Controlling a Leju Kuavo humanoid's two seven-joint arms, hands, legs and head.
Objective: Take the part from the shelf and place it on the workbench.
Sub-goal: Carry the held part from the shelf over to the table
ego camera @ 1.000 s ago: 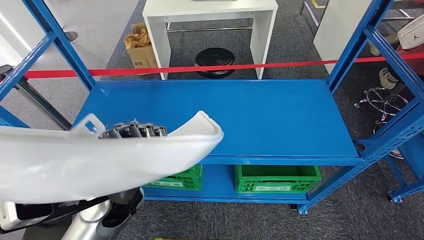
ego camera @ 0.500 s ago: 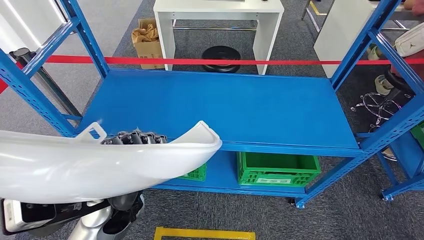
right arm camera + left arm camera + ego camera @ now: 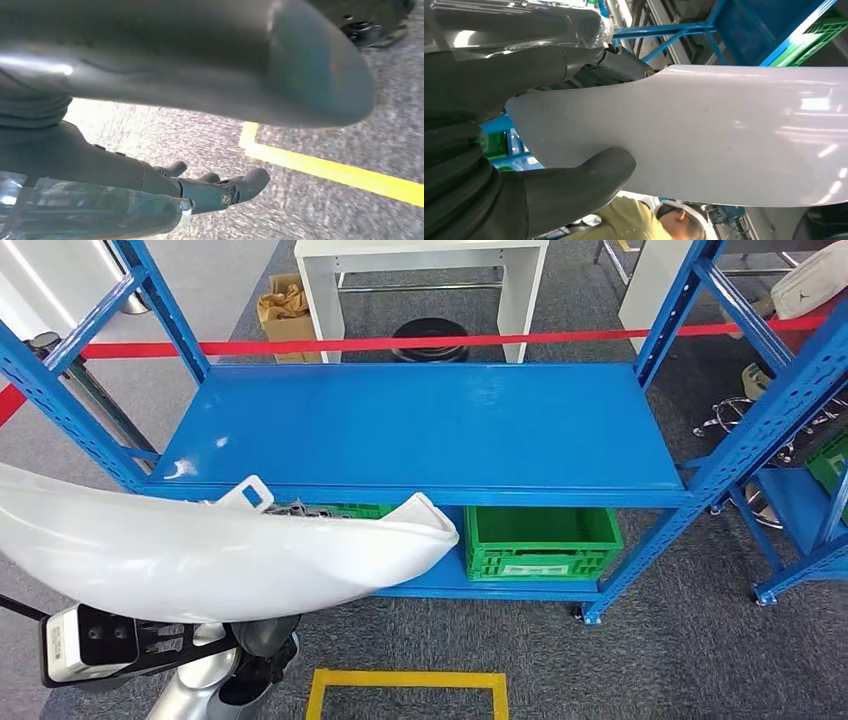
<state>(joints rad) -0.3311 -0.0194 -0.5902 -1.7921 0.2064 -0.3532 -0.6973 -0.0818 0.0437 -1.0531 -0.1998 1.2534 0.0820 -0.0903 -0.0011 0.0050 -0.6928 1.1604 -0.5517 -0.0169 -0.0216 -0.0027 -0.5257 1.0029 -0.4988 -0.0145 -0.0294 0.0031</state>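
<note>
The part [image 3: 200,555] is a long, curved white panel, held low at the left in front of the blue shelf [image 3: 420,430]. My left hand [image 3: 296,508] grips it, dark fingers showing over its upper edge. In the left wrist view the thumb [image 3: 574,180] presses one face of the white part [image 3: 724,130] and the fingers wrap the other side. My right hand [image 3: 200,187] hangs over the carpet with its fingers apart, holding nothing.
The shelf's middle board is bare; green crates [image 3: 540,540] sit on the level below. A yellow floor marking [image 3: 405,680] lies before the shelf. Red tape [image 3: 400,342] and a white table [image 3: 420,255] stand beyond. A person [image 3: 634,220] is near the held part.
The whole view has shifted: the shelf sits farther away and higher in the picture, and the yellow floor marking has come into view. The part stays in my left hand.
</note>
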